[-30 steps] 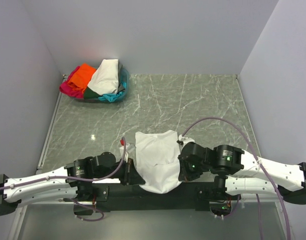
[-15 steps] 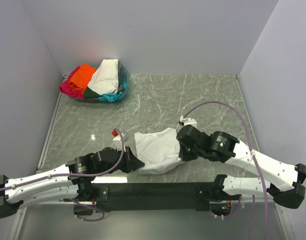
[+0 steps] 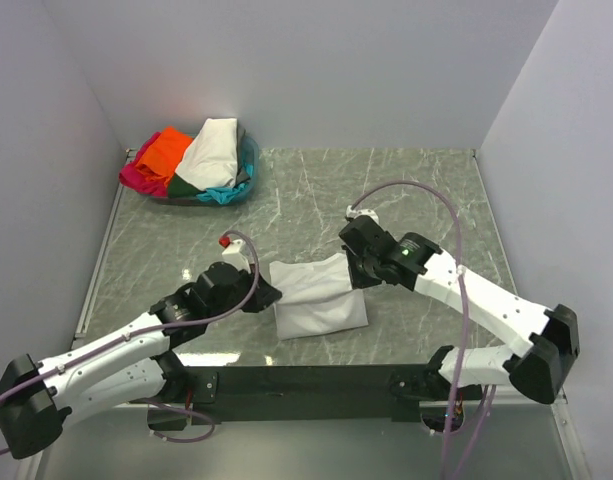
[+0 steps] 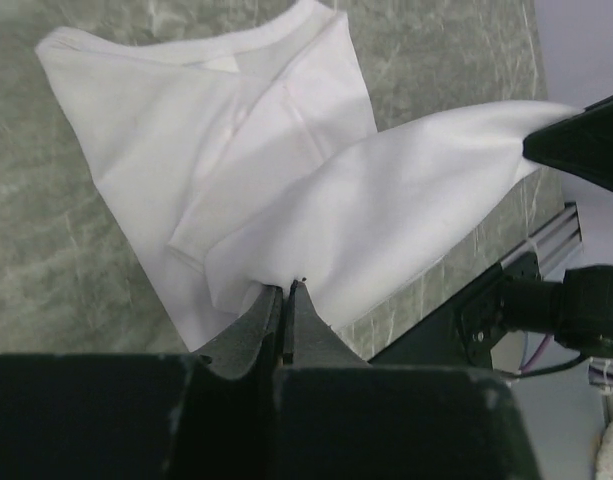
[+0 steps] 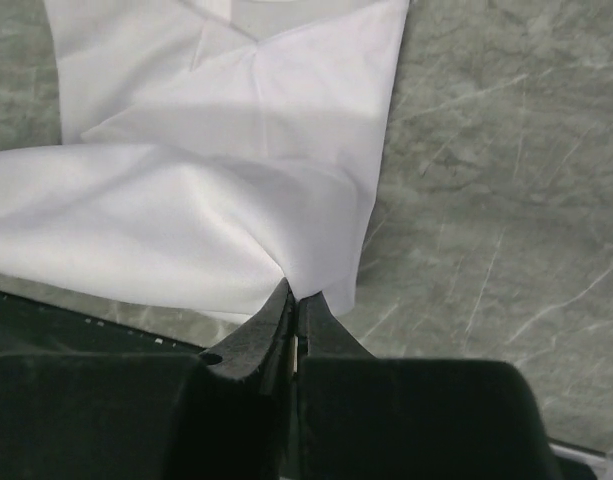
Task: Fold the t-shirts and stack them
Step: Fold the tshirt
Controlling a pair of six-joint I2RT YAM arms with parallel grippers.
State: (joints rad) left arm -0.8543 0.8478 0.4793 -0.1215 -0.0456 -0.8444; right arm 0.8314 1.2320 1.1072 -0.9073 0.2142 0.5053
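A plain white t-shirt (image 3: 316, 300) lies partly folded on the marble table near the front middle. My left gripper (image 3: 270, 293) is shut on its left edge, and in the left wrist view the gripper (image 4: 288, 286) pinches a lifted fold of the white cloth (image 4: 386, 210). My right gripper (image 3: 355, 279) is shut on the shirt's right edge; in the right wrist view this gripper (image 5: 294, 293) clamps a bunched corner of the cloth (image 5: 166, 215). The raised layer stretches between both grippers above the flat layer (image 4: 186, 110). More t-shirts (image 3: 191, 160) sit piled at the back left.
The pile at the back left sits in a bluish tub (image 3: 248, 158) and shows orange (image 3: 166, 150), magenta (image 3: 136, 178) and cream-white (image 3: 212, 148) cloth. Grey walls close in the table on three sides. The black base rail (image 3: 306, 385) runs along the near edge.
Both arms have swung away from the near edge toward the far side, carrying the shirt's near part up and over. The shirt now looks shorter and doubled.
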